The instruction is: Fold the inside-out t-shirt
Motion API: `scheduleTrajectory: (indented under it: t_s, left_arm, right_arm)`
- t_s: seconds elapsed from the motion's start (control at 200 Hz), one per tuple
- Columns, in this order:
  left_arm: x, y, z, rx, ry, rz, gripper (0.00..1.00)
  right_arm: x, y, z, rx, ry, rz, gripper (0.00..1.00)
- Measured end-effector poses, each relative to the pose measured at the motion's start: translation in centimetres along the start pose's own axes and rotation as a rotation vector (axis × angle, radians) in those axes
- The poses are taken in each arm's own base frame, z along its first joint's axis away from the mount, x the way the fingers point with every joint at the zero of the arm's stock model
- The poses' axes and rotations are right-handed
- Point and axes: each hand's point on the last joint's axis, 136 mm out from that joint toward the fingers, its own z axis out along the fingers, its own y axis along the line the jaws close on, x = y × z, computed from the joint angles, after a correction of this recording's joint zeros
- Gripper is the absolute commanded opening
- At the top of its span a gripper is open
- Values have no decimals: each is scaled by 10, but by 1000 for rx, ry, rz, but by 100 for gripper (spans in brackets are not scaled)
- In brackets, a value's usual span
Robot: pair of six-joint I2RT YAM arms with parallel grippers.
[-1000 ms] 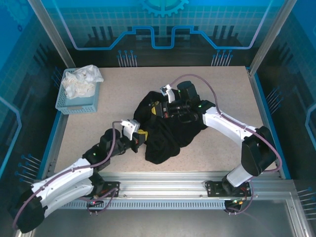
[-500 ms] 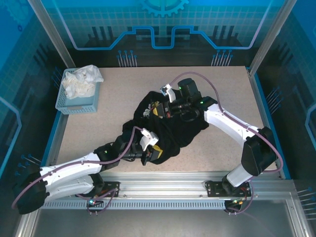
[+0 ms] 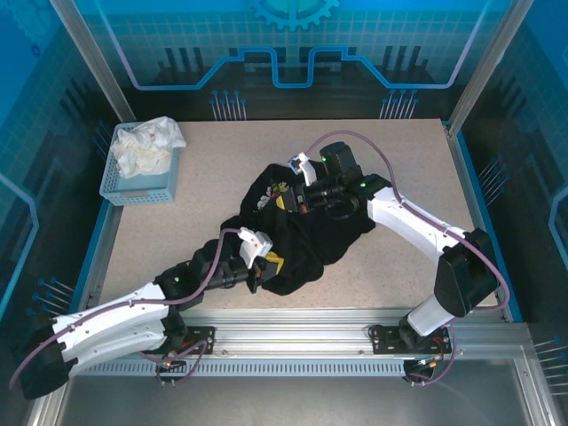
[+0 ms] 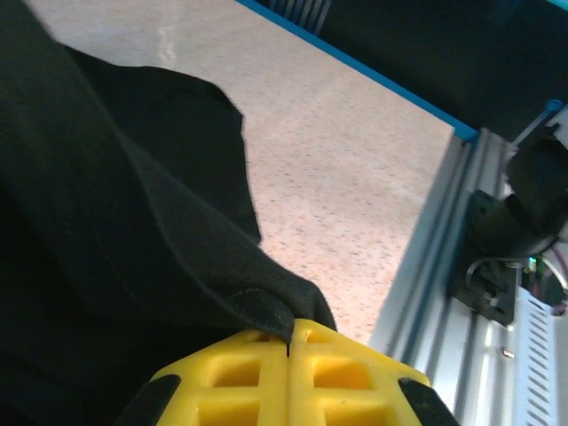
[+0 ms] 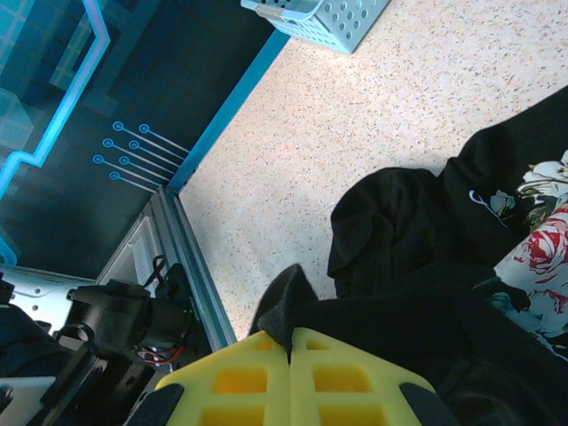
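Observation:
The black inside-out t-shirt [image 3: 315,235] lies crumpled in the middle of the table, with a bit of its pink-white print [image 3: 264,201] showing at the far left fold. My left gripper [image 3: 272,261] sits at the shirt's near left edge. In the left wrist view its yellow fingers [image 4: 355,373] are shut on a fold of black fabric [image 4: 106,222]. My right gripper [image 3: 282,197] is at the shirt's far left part, shut on a peak of black cloth [image 5: 426,231]. The flower print [image 5: 541,240] shows at the right of that view.
A light blue basket [image 3: 133,190] holding a white cloth [image 3: 146,146] stands at the far left of the table. A metal rail [image 3: 302,324] runs along the near edge, close to the left gripper. Bare tabletop [image 3: 408,160] lies to the right.
The left arm swung right onto the shirt's near edge, then drew back a little toward the far side, holding fabric. The right arm has hardly moved.

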Motion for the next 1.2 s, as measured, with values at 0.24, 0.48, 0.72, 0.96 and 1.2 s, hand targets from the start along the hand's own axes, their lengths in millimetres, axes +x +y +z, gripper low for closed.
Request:
scheduleTrajectory:
  t_s: [0.24, 0.48, 0.72, 0.96, 1.2]
  left_arm:
    - [9, 31, 1, -107, 37, -88, 19]
    - [13, 37, 5, -111, 63, -145, 29]
    - [12, 41, 7, -104, 73, -175, 24]
    - [5, 49, 2, -114, 46, -232, 27]
    - [2, 49, -1, -106, 32, -259, 21]
  right_arm:
    - [2, 0, 1, -1, 1, -1, 0]
    - [2, -1, 2, -1, 1, -1, 0]
    - [2, -1, 2, -1, 1, -2, 0]
    - [2, -1, 2, -1, 1, -10, 0]
    - [2, -1, 2, -1, 1, -9, 0]
